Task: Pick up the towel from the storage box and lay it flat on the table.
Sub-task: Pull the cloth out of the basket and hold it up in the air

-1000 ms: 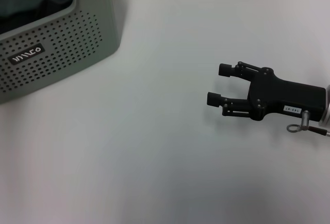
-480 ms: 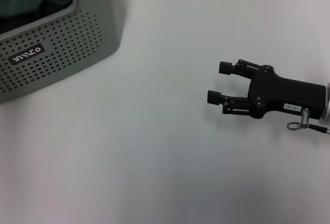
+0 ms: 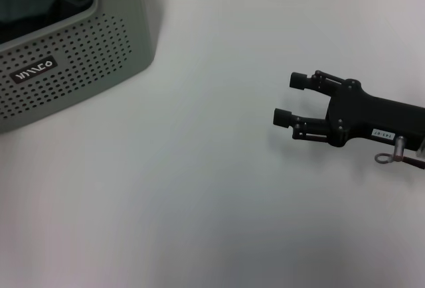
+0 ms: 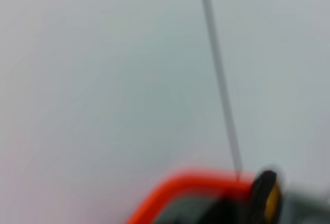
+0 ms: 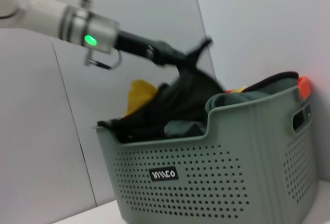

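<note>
My right gripper [image 3: 291,98] has slid a little toward the table's right edge and slightly toward the far side since a second ago. Its fingers are spread wide with nothing between them, and it hovers low over the bare white table [image 3: 199,188], well apart from the storage box [image 3: 73,62]. I read that small shift as a drift, not a reach, so this arm is doing nothing for the pick just now.

The real work is at the box, which sits at the table's far left corner and has not moved. My right wrist view shows my left gripper [image 5: 193,53] down over the box's open top, right at a dark peak of the towel [image 5: 180,97] that rises above the rim. It looks pinched there and starting to lift, but I cannot tell for certain whether those fingers are closed on the cloth. The rest of the towel is still heaped inside the box, dark with a yellow patch showing. So the pick is barely begun and laying it flat is all still ahead.

Counting: one storage box, one table, two grippers. I make out one towel for sure; the heap could hold other cloth, and I cannot separate it.
</note>
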